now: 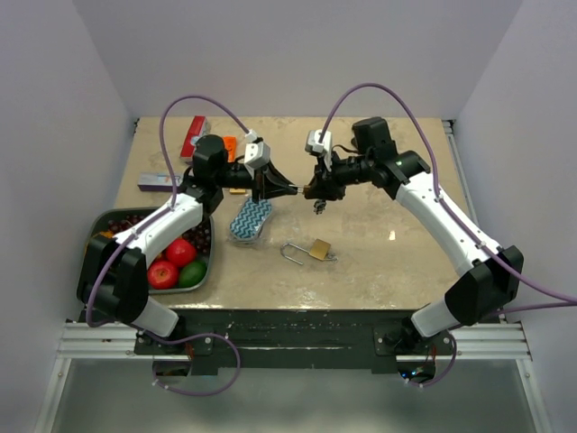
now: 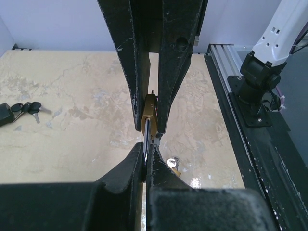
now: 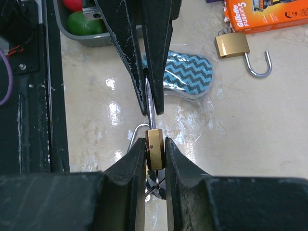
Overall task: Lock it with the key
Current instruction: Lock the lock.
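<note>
My two grippers meet tip to tip above the middle of the table. The left gripper (image 1: 288, 189) (image 2: 146, 150) is shut on a thin silver shackle (image 2: 146, 132) (image 3: 150, 103). The shackle runs straight into the end of a small brass padlock (image 3: 155, 150) (image 2: 150, 108). That padlock sits edge-on between the fingers of my right gripper (image 1: 311, 191) (image 3: 155, 142), which is shut on it. A silver curve (image 3: 136, 132), the shackle of another padlock on the table, shows just left of the lock body.
A second brass padlock (image 1: 315, 250) (image 3: 232, 45) lies on the table with its shackle open. Nearby are a blue zigzag pouch (image 1: 250, 219), an orange razor box (image 3: 267, 14), a bunch of keys (image 2: 24, 109) and a grey bin (image 1: 95, 239) of fruit at the left.
</note>
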